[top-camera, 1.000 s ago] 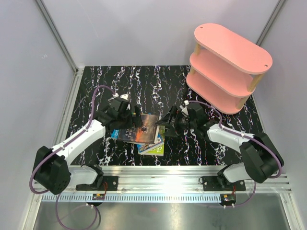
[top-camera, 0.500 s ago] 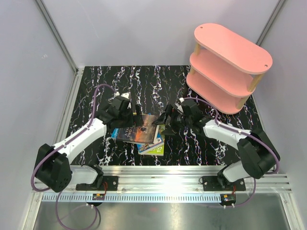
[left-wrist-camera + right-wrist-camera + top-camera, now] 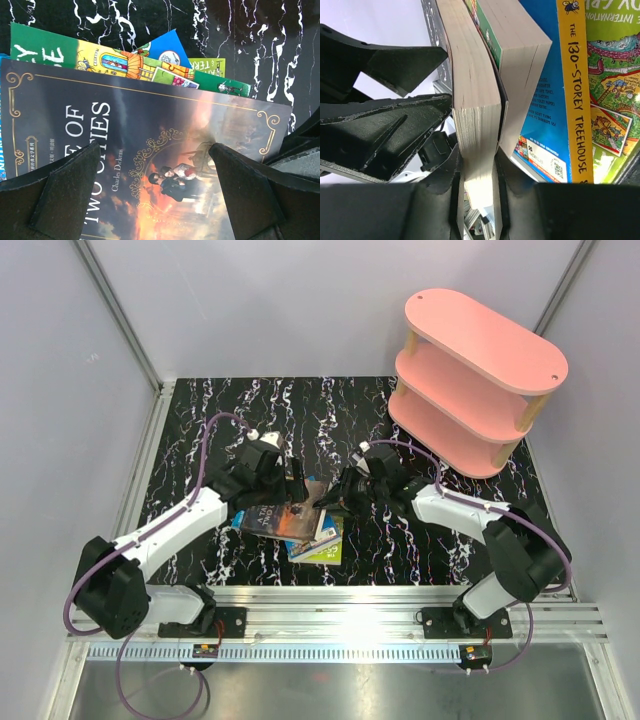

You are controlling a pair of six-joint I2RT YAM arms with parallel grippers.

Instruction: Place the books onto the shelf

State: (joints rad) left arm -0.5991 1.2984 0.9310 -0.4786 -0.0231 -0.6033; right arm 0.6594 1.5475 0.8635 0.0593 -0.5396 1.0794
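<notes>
one black table with white veining carries the whole scene, with pale walls on three sides.

one pink shelf, made of three oval boards on light wooden posts, stands upright at the far right corner of the table, well apart from the books.

two arms reach inward from the near edge. the left arm comes from the left and the right arm from the right. they meet over the stack.

books: several thin paperbacks lie in a loose, fanned stack on the table, front of centre.

dark book: it is on top of the stack. its cover is gilt-framed with a fiery scene, and the title reads in part "two cities". in the left wrist view a green and yellow cover and a blue corner poke out past its far edge. the right wrist view shows a green-covered book directly against the dark book. beside that is a blue book with a yellow spine lettered "130-storey treehouse".

left gripper: the jaws are spread wide, with one finger over each side of the dark book's cover. contact with the cover cannot be confirmed.

right gripper: the jaws are drawn in narrow and pinch the page edge of the dark book, with a finger pressed on either face. the page block bows slightly above the grip.
</notes>
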